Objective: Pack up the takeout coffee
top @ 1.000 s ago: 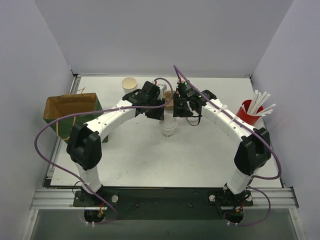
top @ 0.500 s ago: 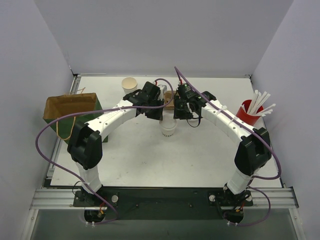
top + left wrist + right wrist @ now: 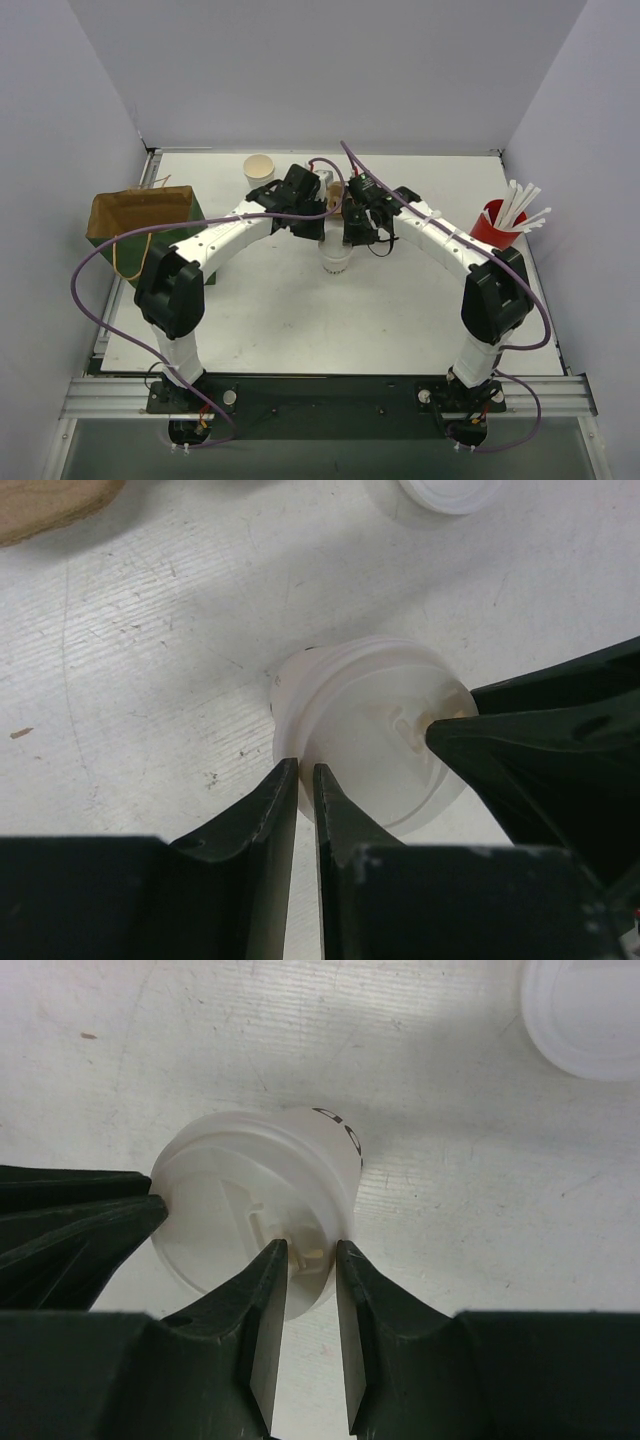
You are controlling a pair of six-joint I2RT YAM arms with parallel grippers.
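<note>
White tabletop (image 3: 400,310), boxed by grey walls, is carrying a lidded cup (image 3: 336,258) at its middle, well apart from the paper bag (image 3: 140,215) at the left edge. Both arms are meeting over it from opposite sides, probably to press the lid (image 3: 370,730) home before packing. The left gripper (image 3: 305,770) is touching the lid's rim, jaws a slit apart. The right gripper (image 3: 312,1250) is straddling a raised tab on top, slightly wider. Whether either is pinching, I cannot tell. A spare lid (image 3: 590,1020) is lying nearby.
</note>
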